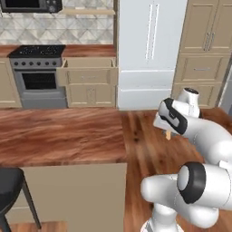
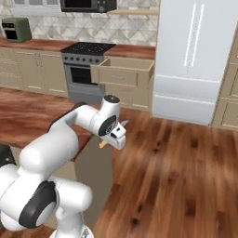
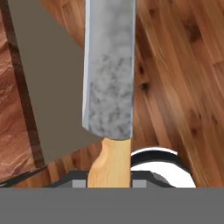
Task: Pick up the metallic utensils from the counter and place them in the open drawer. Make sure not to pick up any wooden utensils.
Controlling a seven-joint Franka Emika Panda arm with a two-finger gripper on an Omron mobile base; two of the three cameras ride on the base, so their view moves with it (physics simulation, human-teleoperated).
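Knife (image 3: 108,70) with mottled grey blade and orange-tan handle, grasped by its handle in the jaws of the gripper (image 2: 113,138), blade pointing away from the hand. The knife hangs in the air over the wooden floor (image 2: 186,176), just beyond the corner of the reddish-brown worktop (image 1: 59,136). Across the room, the open drawer (image 2: 123,74) projects from the beige cabinets beside the stove (image 1: 37,74).

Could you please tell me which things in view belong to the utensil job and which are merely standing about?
Job:
- knife, held in the gripper, jaws shut on its handle
- open drawer
- counter

Standing about:
- stove
- fridge
- microwave
- toaster
- stool
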